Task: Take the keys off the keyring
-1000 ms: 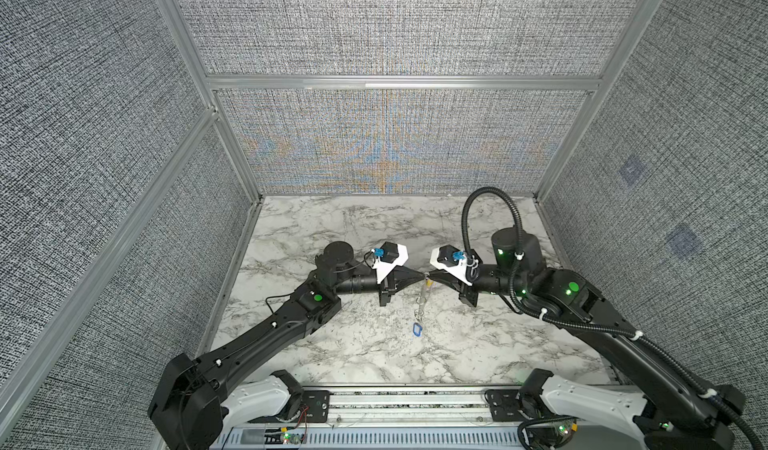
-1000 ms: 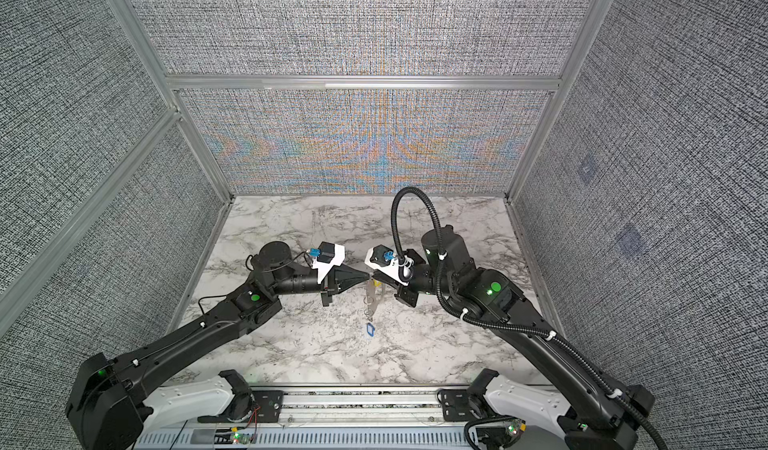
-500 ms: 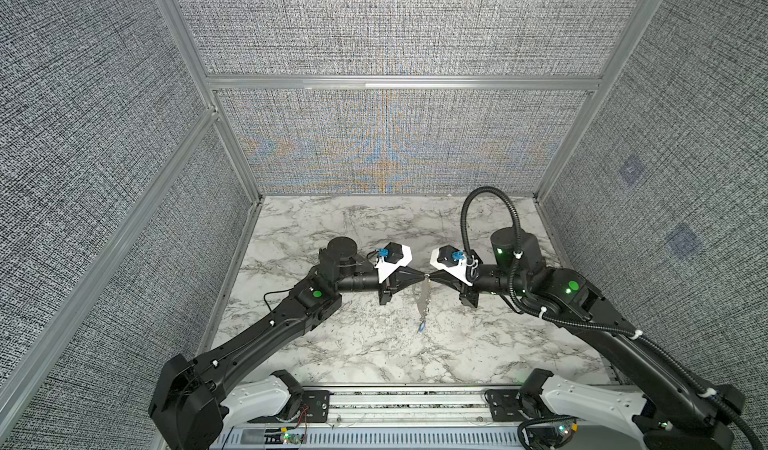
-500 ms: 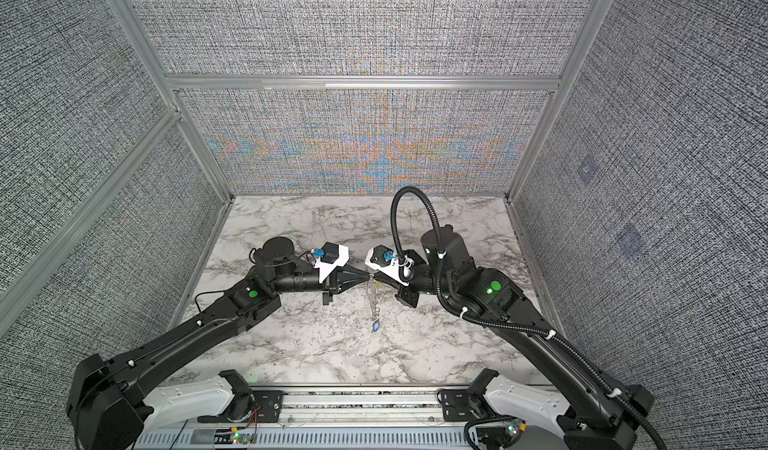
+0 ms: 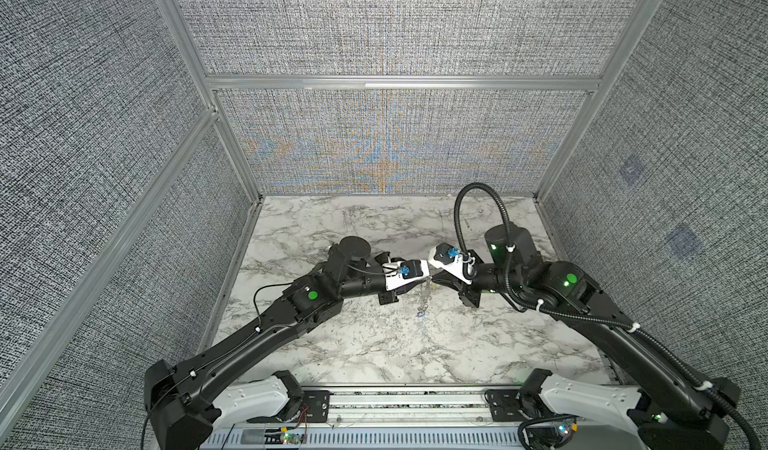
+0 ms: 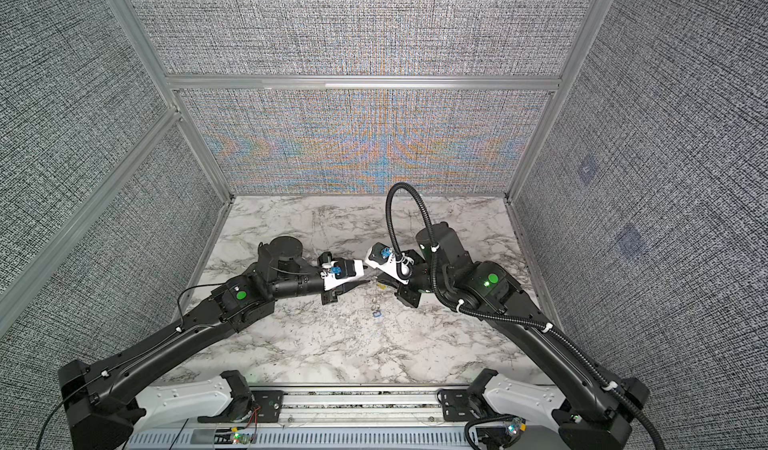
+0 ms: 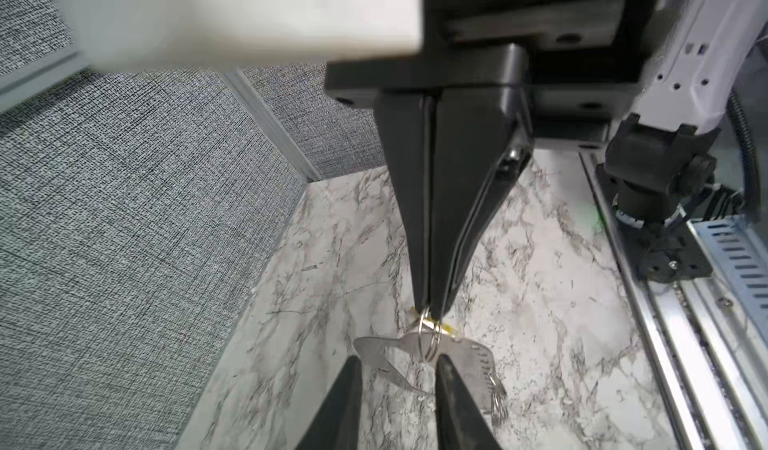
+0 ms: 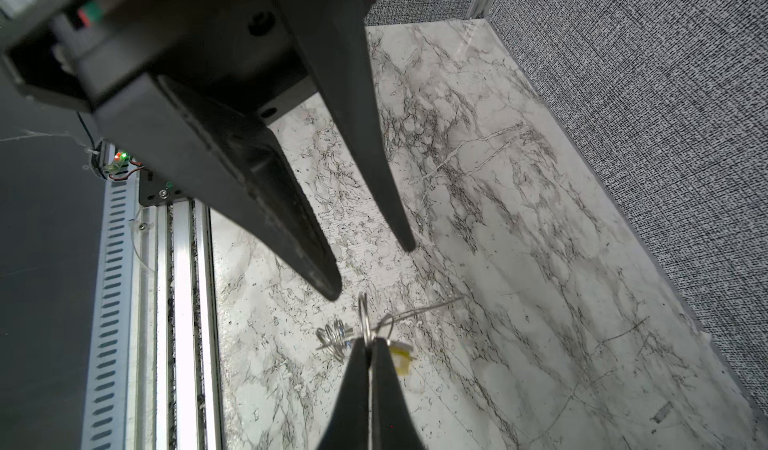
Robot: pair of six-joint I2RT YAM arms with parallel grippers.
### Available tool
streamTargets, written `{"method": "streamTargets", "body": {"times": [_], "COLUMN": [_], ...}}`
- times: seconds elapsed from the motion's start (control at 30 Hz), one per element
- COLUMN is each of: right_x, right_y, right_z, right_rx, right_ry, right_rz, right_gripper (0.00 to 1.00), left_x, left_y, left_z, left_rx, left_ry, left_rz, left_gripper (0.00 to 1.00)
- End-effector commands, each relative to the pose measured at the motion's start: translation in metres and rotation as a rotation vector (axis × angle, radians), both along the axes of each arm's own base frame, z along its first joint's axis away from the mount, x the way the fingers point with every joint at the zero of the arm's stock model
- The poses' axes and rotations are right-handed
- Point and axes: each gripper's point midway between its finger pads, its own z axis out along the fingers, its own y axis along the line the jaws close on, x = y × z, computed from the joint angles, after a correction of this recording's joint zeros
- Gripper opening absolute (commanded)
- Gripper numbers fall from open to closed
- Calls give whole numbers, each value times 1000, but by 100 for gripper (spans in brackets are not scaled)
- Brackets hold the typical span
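Both grippers meet tip to tip above the middle of the marble table (image 5: 374, 344). My right gripper (image 8: 370, 344) is shut on a small wire ring (image 7: 428, 338), with the yellow key tag (image 8: 401, 358) just beside its tips. From that ring hangs the flat grey keyring (image 7: 473, 356). More small rings (image 7: 496, 398) dangle from one edge of it. In both top views the bunch hangs down (image 5: 424, 298) and ends in the blue key (image 5: 420, 314) (image 6: 377, 314). My left gripper (image 7: 398, 360) is open, its fingers either side of the keyring and holding nothing.
Grey fabric walls with aluminium posts (image 5: 232, 157) close in the table on three sides. A slotted metal rail (image 5: 395, 402) runs along the front edge between the two arm bases. The right arm's black cable hose (image 5: 478, 203) loops above its wrist.
My left gripper was shut at the bunch and has opened, letting go. The hanging keys have swung slightly and sit a little higher. The right gripper was slightly open and has shut almost in place.
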Motion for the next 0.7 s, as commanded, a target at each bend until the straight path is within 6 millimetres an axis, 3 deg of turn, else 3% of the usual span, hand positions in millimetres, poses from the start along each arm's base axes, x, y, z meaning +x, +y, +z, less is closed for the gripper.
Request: {"method": "streamTargets", "body": {"times": [0.0, 0.67], "right_x": [-2, -4], "right_y": [1, 3], "right_z": [2, -1], "right_rx": [5, 2], "right_ry": [17, 53], "right_rz": [3, 12], "right_gripper": [0, 0], "left_x": [9, 7], "left_y": [2, -14], "left_z": [0, -8], "left_rx": [53, 132], "left_ry": [-105, -178], "left_rz": [50, 61], "left_gripper": [32, 18]}}
